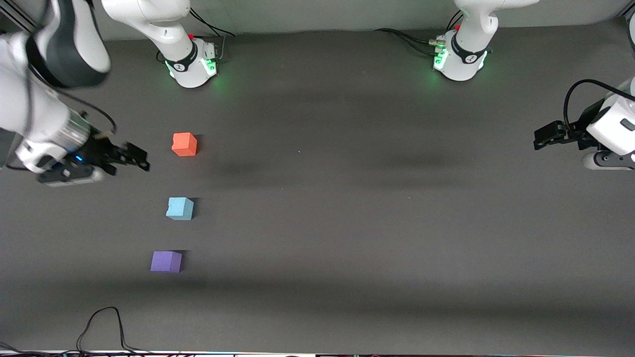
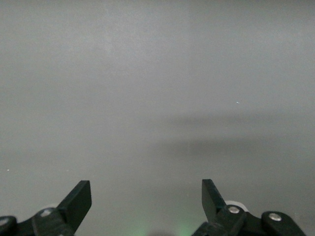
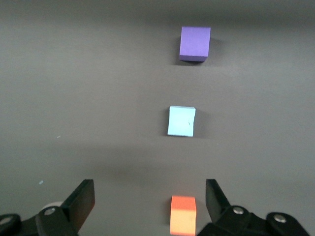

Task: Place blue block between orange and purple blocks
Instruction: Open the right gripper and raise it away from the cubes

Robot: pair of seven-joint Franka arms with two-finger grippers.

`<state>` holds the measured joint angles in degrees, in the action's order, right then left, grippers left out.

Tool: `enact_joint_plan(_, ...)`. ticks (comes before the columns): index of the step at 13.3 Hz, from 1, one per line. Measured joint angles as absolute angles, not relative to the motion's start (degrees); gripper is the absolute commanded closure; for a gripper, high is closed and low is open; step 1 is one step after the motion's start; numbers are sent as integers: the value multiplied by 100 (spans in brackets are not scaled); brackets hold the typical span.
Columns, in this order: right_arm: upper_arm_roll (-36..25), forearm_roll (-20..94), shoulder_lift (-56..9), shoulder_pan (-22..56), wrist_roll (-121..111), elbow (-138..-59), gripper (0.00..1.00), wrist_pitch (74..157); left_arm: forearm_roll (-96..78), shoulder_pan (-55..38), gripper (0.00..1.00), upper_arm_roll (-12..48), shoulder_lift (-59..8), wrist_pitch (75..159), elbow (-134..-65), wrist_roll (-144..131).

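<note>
Sky-blue, the blue block (image 1: 179, 208) is sitting on the desk (image 1: 377, 218) between the orange block (image 1: 184, 144) and purple block (image 1: 166, 262). The right claw (image 1: 141, 159), spread empty, is hovering beside the orange block; the left claw (image 1: 538, 139), likewise wide and empty, is waiting well apart.

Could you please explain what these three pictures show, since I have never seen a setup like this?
Two robot arms stand at a dark table. The big picture looks down from a high camera facing them; the other two come from cameras on each arm's wrist.

Three small blocks lie in a row, apart from each other, toward the right arm's end: the orange block farthest from the front camera, the blue block in the middle, the purple block nearest.

The right gripper is open and empty beside the orange block; its camera shows all three blocks. The left gripper waits open at its end of the table, and its camera shows only bare table. Nothing is held.
</note>
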<state>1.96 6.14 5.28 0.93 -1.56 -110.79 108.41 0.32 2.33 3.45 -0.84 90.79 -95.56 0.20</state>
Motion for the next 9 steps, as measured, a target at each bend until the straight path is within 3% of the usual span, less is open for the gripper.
enact_joint_plan(3, 97, 614, 619, 230, -155, -10243, 0, 9731, 32, 233, 0, 345, -84, 9079, -9556, 20)
enact_joint_plan(4, -185, 614, 616, 554, -154, -10110, 0, 9563, 32, 233, 0, 345, -84, 9079, -9556, 19)
enact_joint_plan(6, -694, 614, 605, 1074, -154, -10047, 0, 9478, 32, 233, 0, 345, -84, 9079, -9556, 19)
enact_joint_plan(9, -764, 609, 566, 1134, -154, -10047, 0, 9432, 32, 233, 0, 345, -84, 9079, -9556, 14)
